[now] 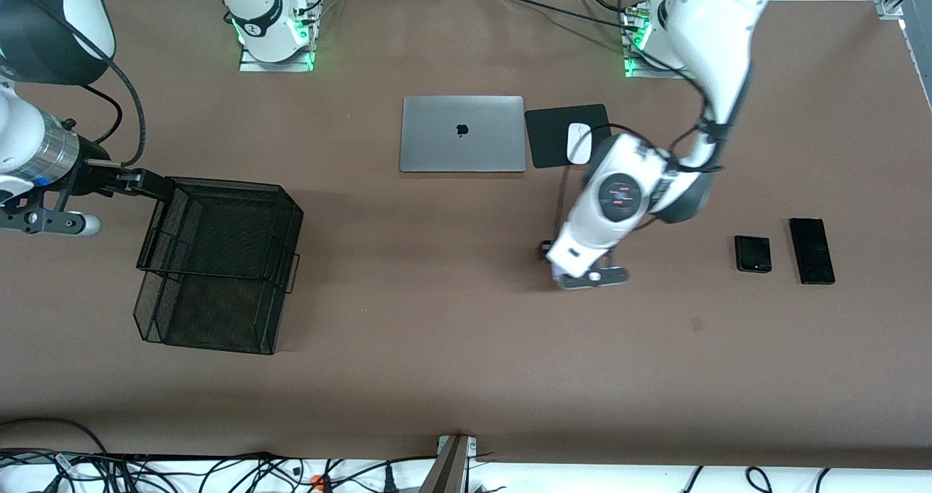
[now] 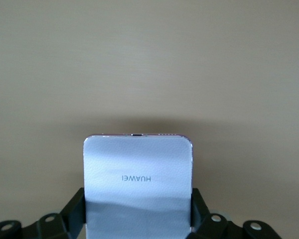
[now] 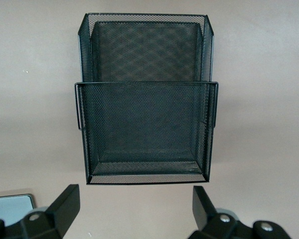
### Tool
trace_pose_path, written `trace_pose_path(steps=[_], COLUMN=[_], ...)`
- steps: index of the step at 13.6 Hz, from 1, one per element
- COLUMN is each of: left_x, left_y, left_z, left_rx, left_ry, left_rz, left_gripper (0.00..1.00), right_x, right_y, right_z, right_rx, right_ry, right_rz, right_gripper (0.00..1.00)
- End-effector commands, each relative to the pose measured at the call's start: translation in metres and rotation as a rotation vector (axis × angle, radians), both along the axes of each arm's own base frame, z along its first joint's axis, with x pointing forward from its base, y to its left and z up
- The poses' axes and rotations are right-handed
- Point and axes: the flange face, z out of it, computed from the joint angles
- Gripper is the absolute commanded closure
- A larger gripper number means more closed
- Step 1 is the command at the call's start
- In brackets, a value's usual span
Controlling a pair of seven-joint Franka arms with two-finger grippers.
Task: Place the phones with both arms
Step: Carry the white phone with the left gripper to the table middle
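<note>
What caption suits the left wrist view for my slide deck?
Left gripper shut on pale lilac-white squarish phone above the brown table.

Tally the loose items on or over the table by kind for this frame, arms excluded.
Phones: 3, namely the pale lilac phone held in the left gripper, the small black phone and the long black phone
Laptop: 1
Mouse: 1
Mouse pad: 1
Mesh basket: 1
Total: 7

High front overview; two close, downward wrist views.
</note>
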Motion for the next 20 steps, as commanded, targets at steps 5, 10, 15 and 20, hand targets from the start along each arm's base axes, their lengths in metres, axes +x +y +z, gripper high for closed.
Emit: trace_pose_path(steps=[5, 10, 15, 20], left_x=[-0.032, -0.065, -0.076, -0.071], left_y=[-0.179, -0.229, -0.240, -0.235], left_z=[-0.031, -0.038, -0.067, -0.071], left_rx=[-0.034, -0.044, -0.034, -0.025], left_ry=[-0.077, -0.111, -0.117, -0.130], left_rz=[-0.022, -0.062, 0.016, 0.079], left_gripper=[1.00, 1.00, 1.00, 0.00], right_x=[0.001, 0.001, 0.001, 0.001], right_y=[-0.003, -0.001, 0.000, 0.000], right_z=[0.005, 0.005, 0.004, 0.005], right_rx=[0.021, 0.021, 0.021, 0.021], right_ry=[-0.003, -0.001, 0.002, 0.001], right_rz=[-0.002, 0.001, 0.003, 0.003], right_gripper=[0.00, 0.00, 0.00, 0.00])
